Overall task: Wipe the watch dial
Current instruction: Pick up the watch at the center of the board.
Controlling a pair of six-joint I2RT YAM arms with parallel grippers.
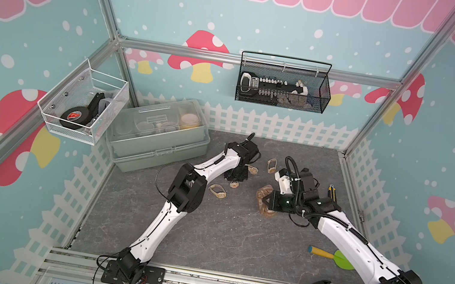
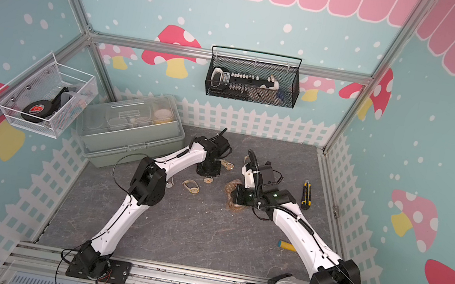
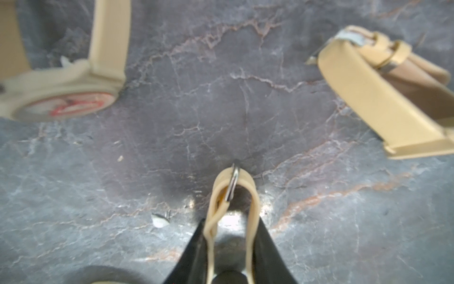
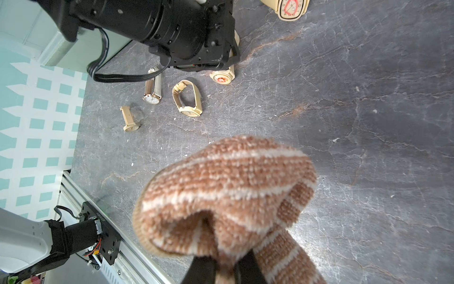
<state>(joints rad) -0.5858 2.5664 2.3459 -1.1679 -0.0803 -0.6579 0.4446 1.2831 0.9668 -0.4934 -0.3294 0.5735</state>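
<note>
Grey marbled counter (image 1: 202, 239), beige watches (image 1: 218, 191) scattered nr left end effector (image 1: 233, 180), box cutter (image 1: 332, 193) nr right end effector (image 1: 264, 201), lidded bin (image 1: 156, 143) beyond left one.

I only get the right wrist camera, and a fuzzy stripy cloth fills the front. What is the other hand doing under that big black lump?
Observer: In the left wrist view, the left hand is closing its fingers on a beige watch strap.
Operator: Ooh! Is anything hiding behind my arm?
Observer: Yes. In a top view, a yellow-and-black utility knife lies close to the right arm.
Operator: Anything more back there?
Observer: A yellow stick with a green disc on its end lies there too, partly covered by that arm.
</note>
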